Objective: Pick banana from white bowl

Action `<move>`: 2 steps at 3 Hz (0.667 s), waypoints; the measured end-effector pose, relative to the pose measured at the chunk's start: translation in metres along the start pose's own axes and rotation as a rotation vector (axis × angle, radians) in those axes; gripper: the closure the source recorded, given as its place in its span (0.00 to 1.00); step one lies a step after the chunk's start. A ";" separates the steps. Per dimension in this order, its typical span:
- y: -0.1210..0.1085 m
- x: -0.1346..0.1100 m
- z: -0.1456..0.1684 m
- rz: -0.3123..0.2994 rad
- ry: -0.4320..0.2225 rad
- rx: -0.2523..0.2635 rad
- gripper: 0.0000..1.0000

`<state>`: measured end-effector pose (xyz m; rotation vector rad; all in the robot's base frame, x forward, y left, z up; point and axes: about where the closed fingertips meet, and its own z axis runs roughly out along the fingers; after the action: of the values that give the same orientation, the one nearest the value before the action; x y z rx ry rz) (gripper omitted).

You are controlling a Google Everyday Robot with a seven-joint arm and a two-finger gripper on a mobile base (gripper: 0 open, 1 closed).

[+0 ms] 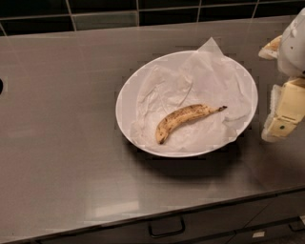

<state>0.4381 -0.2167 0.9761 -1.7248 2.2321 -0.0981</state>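
The banana (183, 120) is small, curved, yellow and brown-speckled, and lies on its side in the middle of the white bowl (122, 110), with its thin dark stem pointing right. The bowl is wide and shallow, lined with crumpled white paper (209, 76), and stands on the steel counter. My gripper (281, 119) hangs at the right edge of the view, just outside the bowl's right rim and level with the banana. It holds nothing that I can see. The arm above it is cut off by the frame.
The grey steel counter (62, 143) runs across the view. A dark tiled wall (105, 12) stands behind it. The counter's front edge sits above drawers with a dark handle (167, 228). A small dark object (1, 86) sits at the left edge.
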 end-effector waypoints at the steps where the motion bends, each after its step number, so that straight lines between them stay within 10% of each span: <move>1: 0.000 0.000 0.000 0.000 0.000 0.000 0.00; 2: -0.006 -0.009 -0.003 -0.023 0.006 0.008 0.00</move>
<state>0.4445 -0.2105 0.9822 -1.7488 2.2133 -0.1177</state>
